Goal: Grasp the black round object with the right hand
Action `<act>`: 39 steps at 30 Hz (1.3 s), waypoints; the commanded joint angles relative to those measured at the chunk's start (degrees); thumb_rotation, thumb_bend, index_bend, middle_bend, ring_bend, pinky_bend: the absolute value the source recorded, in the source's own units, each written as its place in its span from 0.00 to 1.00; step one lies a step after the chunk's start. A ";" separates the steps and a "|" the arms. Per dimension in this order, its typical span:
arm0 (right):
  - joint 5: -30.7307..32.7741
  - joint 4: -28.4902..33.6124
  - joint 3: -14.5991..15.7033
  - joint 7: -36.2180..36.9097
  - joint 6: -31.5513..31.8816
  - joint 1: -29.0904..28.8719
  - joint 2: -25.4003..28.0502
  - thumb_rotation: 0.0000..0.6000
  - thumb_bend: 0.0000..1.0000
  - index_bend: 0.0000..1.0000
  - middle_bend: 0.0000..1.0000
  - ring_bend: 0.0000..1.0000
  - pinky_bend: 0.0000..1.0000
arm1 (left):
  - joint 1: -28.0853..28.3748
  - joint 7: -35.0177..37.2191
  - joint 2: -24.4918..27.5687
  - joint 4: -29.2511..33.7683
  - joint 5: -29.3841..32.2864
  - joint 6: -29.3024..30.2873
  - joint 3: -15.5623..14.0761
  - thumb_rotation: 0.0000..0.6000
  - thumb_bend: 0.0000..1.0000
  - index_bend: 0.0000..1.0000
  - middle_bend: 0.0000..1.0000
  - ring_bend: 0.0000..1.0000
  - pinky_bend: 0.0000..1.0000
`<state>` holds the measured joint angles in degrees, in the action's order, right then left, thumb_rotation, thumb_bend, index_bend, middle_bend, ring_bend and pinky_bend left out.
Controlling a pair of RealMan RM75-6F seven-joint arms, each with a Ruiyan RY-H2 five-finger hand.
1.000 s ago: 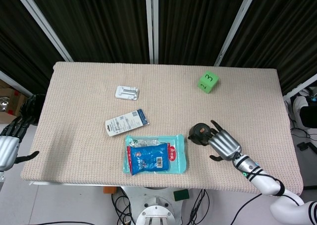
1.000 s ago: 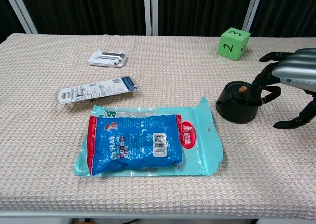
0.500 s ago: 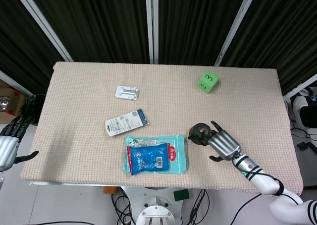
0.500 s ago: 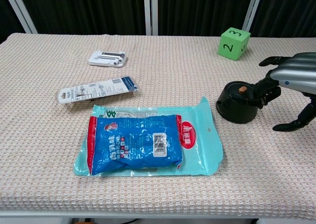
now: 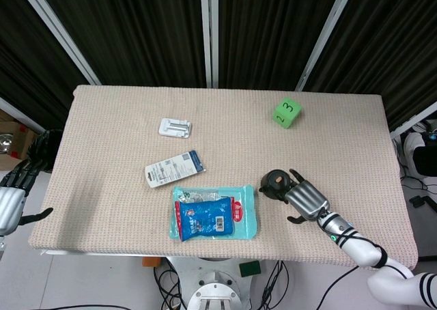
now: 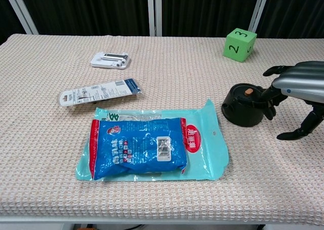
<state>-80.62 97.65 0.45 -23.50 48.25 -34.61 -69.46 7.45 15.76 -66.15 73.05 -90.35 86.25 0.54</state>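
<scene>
Right hand (image 6: 296,85) shifted nearer black round object (image 6: 244,106).

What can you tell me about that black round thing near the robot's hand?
The black round object is a squat, glossy, plastic-looking piece with a small brownish disc on top. It sits upright on the woven beige table cover, just right of the blue snack packet. The right hand reaches in from its right, dark fingertips at its side; a closed grip isn't visible.
</scene>
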 commanded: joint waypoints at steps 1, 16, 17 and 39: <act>0.62 -0.29 0.15 -0.40 -0.48 -0.29 -0.42 0.82 0.19 0.52 0.45 0.38 0.07 | -0.03 0.04 0.01 0.01 -0.02 0.07 0.00 1.00 0.03 0.10 0.07 0.01 0.19; 2.22 -0.20 0.12 -1.00 -0.08 -0.89 -0.88 0.82 0.19 0.75 0.64 0.55 0.07 | 0.05 0.29 -0.07 -0.21 0.03 0.02 0.09 1.00 0.03 0.10 0.07 0.01 0.19; 2.62 -0.11 -0.01 -0.88 -0.25 -1.01 -0.86 0.81 0.19 0.78 0.66 0.58 0.07 | 0.05 0.43 -0.14 -0.33 -0.06 0.20 0.14 1.00 0.03 0.10 0.07 0.01 0.19; 8.76 0.67 -5.89 5.82 1.30 -4.14 -3.57 0.80 0.01 1.00 0.96 0.83 0.35 | 0.17 0.97 -0.20 -0.77 0.21 -0.19 0.16 1.00 0.03 0.10 0.07 0.01 0.19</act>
<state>-71.35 98.52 -5.19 -18.18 48.90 -38.98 -72.65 7.62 16.72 -66.35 72.29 -90.16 86.07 0.69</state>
